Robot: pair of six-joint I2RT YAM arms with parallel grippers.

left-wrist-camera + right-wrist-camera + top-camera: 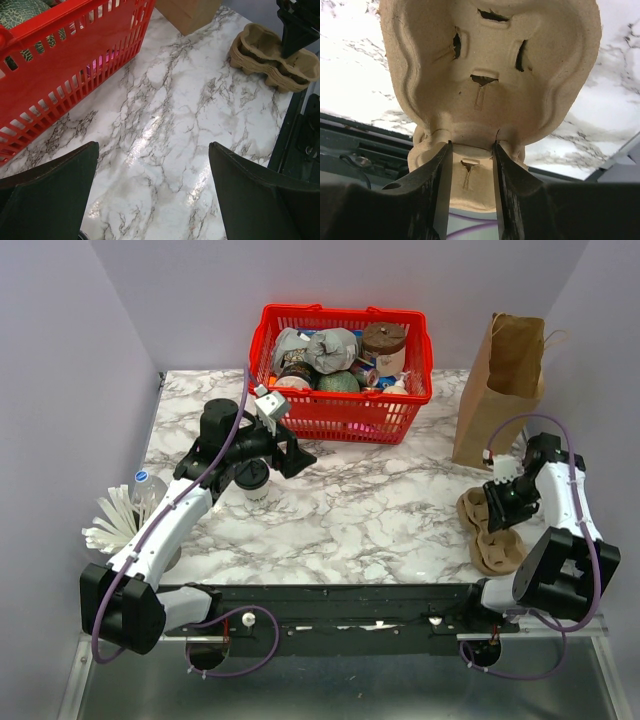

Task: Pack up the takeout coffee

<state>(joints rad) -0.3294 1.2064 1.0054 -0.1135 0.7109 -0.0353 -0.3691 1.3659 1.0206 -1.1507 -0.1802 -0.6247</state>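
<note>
The coffee cup [252,480] stands upright on the marble table [380,510], left of centre, just under the left gripper [153,147], whose fingers are spread wide and hold nothing. The right gripper [472,147] straddles the narrow waist of a cardboard cup carrier [490,75] at the table's right edge. Its fingers are closed on it. A red basket [340,415] of groceries sits at the back, a brown paper bag [500,390] to its right. The walls are plain lavender.
</note>
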